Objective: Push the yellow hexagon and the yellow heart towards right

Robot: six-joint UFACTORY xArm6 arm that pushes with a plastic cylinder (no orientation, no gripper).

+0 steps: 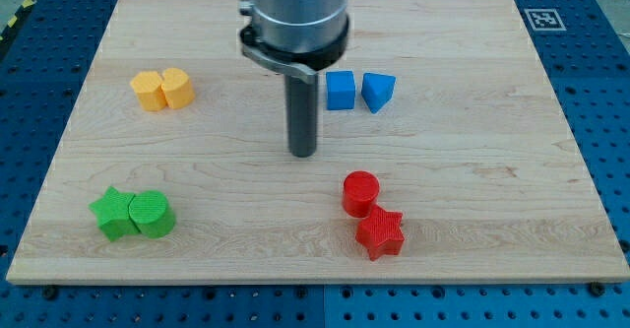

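Note:
Two yellow blocks sit touching at the view's upper left: the yellow hexagon (148,90) on the left and the yellow heart (178,88) on the right. My tip (303,154) rests on the board near the middle, well to the right of and a little below both yellow blocks, touching no block. The rod rises from it to the arm's grey body at the view's top.
A blue cube (341,90) and a blue triangle (378,92) lie right of the rod. A red cylinder (360,192) and a red star (380,233) sit at lower right. A green star (114,214) and a green cylinder (152,214) sit at lower left. The wooden board (492,170) ends on a blue pegboard.

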